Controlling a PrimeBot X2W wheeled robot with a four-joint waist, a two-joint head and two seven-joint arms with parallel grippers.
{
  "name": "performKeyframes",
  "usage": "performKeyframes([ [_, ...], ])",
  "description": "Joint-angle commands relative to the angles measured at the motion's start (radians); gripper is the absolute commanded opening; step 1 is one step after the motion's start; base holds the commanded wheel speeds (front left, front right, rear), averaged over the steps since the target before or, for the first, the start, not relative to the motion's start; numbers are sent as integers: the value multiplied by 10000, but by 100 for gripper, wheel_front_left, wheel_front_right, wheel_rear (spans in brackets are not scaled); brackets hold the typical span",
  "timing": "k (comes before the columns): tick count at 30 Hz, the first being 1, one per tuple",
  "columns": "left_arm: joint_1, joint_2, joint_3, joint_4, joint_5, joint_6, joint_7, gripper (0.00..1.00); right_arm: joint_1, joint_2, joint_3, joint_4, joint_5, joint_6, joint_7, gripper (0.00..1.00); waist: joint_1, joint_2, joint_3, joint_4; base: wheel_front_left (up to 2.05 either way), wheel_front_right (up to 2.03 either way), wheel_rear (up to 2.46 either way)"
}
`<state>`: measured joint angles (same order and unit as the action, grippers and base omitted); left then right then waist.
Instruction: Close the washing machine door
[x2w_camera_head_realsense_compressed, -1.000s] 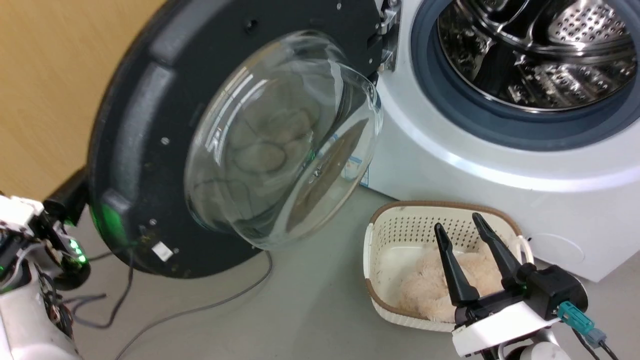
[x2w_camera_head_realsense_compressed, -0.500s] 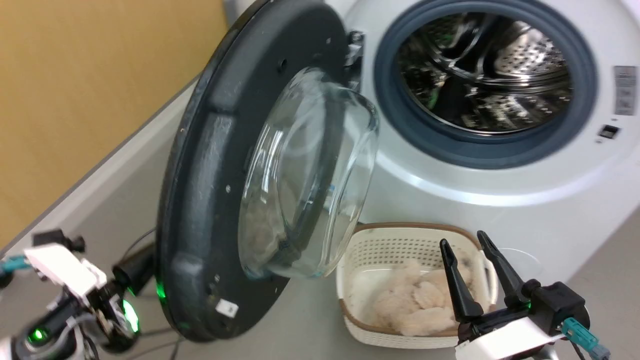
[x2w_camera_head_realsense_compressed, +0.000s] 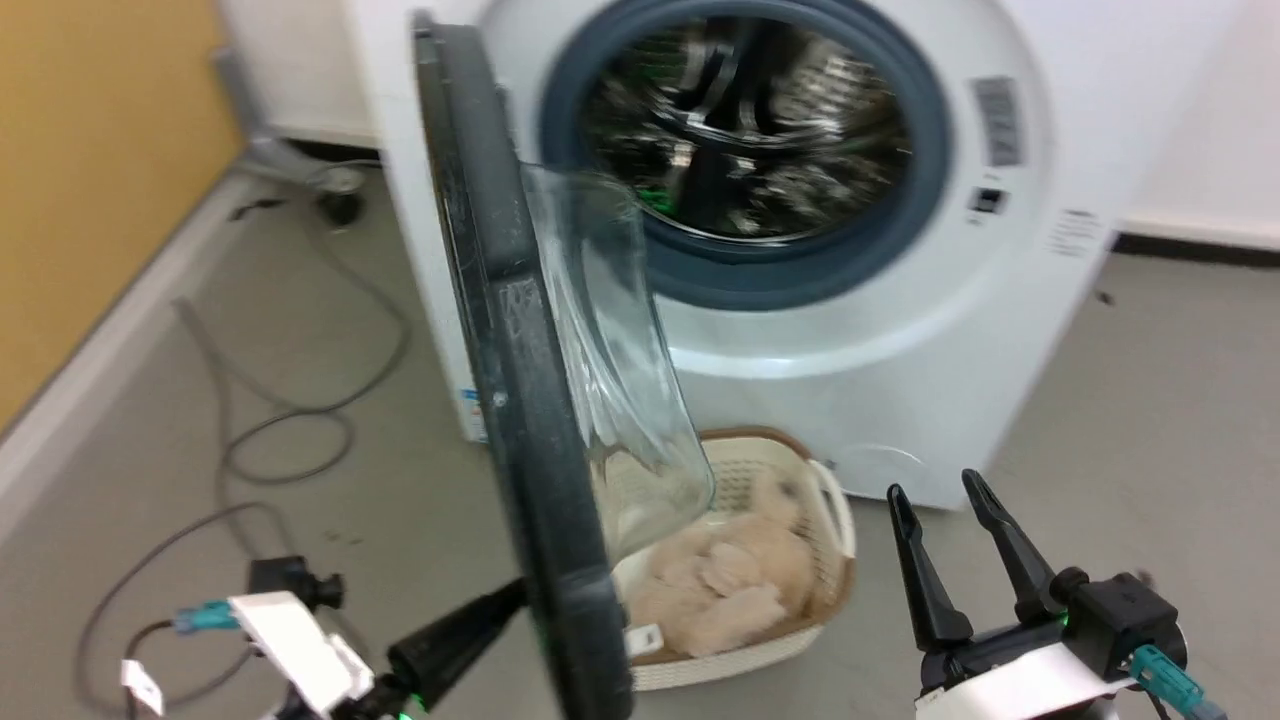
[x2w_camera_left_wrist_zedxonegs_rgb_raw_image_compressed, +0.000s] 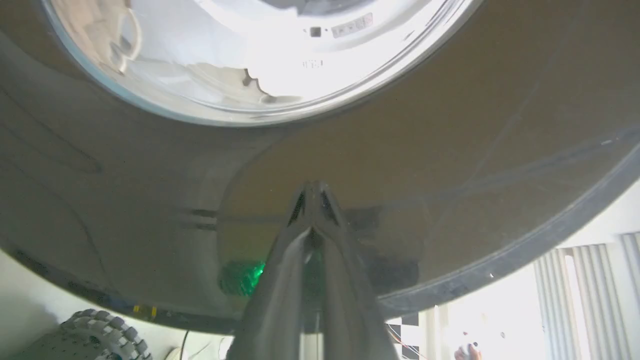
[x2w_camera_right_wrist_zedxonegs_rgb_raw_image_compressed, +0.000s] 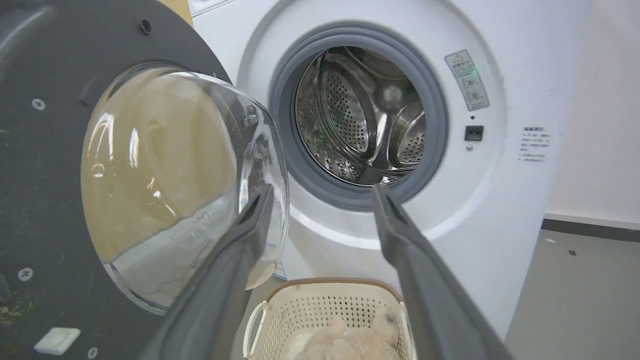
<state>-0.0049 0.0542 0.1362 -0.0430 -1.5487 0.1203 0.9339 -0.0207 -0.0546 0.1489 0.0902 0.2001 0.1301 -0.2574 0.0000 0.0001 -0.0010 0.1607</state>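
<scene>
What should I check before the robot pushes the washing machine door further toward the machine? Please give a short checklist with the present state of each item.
1. Left gripper on the washing machine door: ok. Its fingers are shut and the tips seem to touch the door's outer face.
2. Right gripper out of the swing: ok. It is open, low, and apart from the door.
3. Drum opening free: ok. Nothing hangs over the grey gasket.
4. Laundry basket below the glass bowl: cannot tell whether the bowl passes above its rim.
5. Door latched on the washing machine: not ok. It stands about half open.
</scene>
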Motion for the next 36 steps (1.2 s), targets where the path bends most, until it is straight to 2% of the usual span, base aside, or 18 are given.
performKeyframes([
  [1,188,-38,-289,-91,-163,-74,-173,0,71,28,-38,-56,-100,6,-44,100,0,-1,236,-868,0,0,0],
  [10,-335,-39,-1352,343,-1120,-716,-2048,0,-143,24,-57,-229,-243,6,-44,100,0,-1,1082,-2789,0,0,0],
  [18,-1760,-39,-1752,1145,-1496,-972,-3559,0,-271,35,-78,-427,-248,6,-44,100,0,-1,1887,-4089,0,0,0],
  [24,-3125,-39,-1761,2102,-1845,-1019,-4993,0,-386,40,40,-552,27,6,-44,100,0,-1,2296,-4687,0,0,0],
  [28,-4161,-39,-1818,2776,-2102,-1226,-5909,0,-465,41,159,-581,191,6,-44,100,0,-1,2480,-4928,0,0,0],
  [36,-5362,-39,-2436,3963,-2361,-1743,-6844,0,-527,42,203,-549,293,6,-44,100,0,-1,2462,-4891,0,0,0],
])
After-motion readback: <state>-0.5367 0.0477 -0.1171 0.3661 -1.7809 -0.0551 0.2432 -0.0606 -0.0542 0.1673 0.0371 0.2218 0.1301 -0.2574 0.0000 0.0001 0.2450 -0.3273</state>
